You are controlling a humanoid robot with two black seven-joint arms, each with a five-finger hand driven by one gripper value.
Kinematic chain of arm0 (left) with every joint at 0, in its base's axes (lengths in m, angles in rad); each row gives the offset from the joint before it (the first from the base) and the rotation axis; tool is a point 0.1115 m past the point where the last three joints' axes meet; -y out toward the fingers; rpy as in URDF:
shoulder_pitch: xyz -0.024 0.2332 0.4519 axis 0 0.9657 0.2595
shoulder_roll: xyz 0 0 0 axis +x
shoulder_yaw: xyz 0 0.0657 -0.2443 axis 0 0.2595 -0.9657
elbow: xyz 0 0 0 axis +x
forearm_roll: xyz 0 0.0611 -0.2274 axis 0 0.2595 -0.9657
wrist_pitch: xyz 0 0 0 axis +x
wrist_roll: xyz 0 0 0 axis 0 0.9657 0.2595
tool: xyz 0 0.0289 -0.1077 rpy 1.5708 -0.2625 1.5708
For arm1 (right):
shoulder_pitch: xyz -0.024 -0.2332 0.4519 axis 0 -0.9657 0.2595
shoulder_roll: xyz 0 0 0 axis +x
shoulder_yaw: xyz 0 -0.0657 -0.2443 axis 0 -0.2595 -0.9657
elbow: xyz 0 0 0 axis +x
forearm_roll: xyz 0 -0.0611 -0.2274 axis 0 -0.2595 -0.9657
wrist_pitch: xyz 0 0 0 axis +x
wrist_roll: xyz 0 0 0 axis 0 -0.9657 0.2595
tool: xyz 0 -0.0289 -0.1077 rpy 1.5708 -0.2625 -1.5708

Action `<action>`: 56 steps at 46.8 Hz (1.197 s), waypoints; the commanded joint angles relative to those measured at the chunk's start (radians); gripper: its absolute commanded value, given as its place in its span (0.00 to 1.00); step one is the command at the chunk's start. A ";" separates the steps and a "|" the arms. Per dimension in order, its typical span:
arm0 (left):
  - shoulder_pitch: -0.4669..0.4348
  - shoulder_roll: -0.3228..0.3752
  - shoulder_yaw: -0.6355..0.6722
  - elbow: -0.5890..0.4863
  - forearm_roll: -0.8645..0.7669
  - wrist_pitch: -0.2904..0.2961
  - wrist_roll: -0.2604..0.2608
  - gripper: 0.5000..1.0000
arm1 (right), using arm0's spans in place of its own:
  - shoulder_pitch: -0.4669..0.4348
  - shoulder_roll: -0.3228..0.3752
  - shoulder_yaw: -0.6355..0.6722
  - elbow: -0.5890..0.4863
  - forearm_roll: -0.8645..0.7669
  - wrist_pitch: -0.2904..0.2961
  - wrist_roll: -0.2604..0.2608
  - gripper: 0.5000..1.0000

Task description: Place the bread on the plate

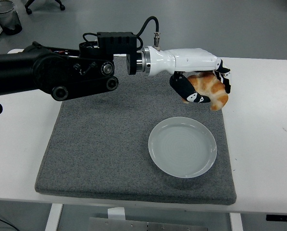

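Observation:
My left hand (203, 89) is shut on the bread (209, 90), a golden-brown croissant. It holds the croissant in the air above the right part of the grey mat (105, 139), just beyond the far edge of the plate. The round white plate (182, 147) lies empty on the mat's near right area. The left arm (61, 74) reaches in from the left edge across the mat. The right arm is out of view.
The grey mat covers most of the white table (263, 120). Bare table shows on both sides of the mat. A bin (4, 12) stands on the floor at the far left.

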 commanded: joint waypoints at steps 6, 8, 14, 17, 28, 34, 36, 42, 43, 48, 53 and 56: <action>0.097 -0.017 -0.002 0.018 0.105 0.035 -0.001 0.00 | 0.000 0.000 0.000 0.000 0.000 0.000 0.000 0.88; 0.122 -0.019 -0.002 0.024 0.127 0.042 -0.001 0.00 | 0.000 0.000 0.000 0.000 0.000 0.000 0.000 0.88; 0.188 -0.034 -0.002 0.039 0.182 0.073 -0.002 0.00 | 0.000 0.000 0.000 0.000 0.000 0.000 0.000 0.88; 0.217 -0.055 -0.002 0.054 0.201 0.076 -0.002 0.00 | 0.000 0.000 0.000 0.000 0.000 0.000 0.000 0.88; 0.270 -0.092 -0.002 0.088 0.214 0.079 -0.002 0.00 | 0.000 0.000 0.000 0.000 0.000 0.000 0.000 0.88; 0.297 -0.094 -0.002 0.090 0.214 0.079 -0.002 0.00 | 0.000 0.000 0.000 0.000 0.000 0.000 0.000 0.88; 0.309 -0.094 -0.002 0.090 0.216 0.081 -0.002 0.00 | 0.000 0.000 0.000 0.000 0.000 0.000 0.000 0.88; 0.333 -0.094 -0.003 0.090 0.214 0.082 -0.002 0.00 | 0.000 0.000 0.000 0.000 0.000 0.000 0.000 0.88; 0.338 -0.094 -0.003 0.090 0.214 0.084 -0.002 0.00 | 0.000 0.000 0.000 0.000 0.000 0.000 0.000 0.88; 0.356 -0.094 -0.011 0.093 0.214 0.084 -0.002 0.00 | 0.000 0.000 0.000 0.000 0.000 0.000 0.000 0.88; 0.370 -0.094 -0.011 0.094 0.214 0.084 -0.002 0.00 | 0.000 0.000 0.000 0.000 0.000 0.000 0.000 0.88; 0.372 -0.094 -0.012 0.093 0.214 0.084 -0.002 0.00 | 0.000 0.000 0.000 0.000 0.000 0.000 0.000 0.88</action>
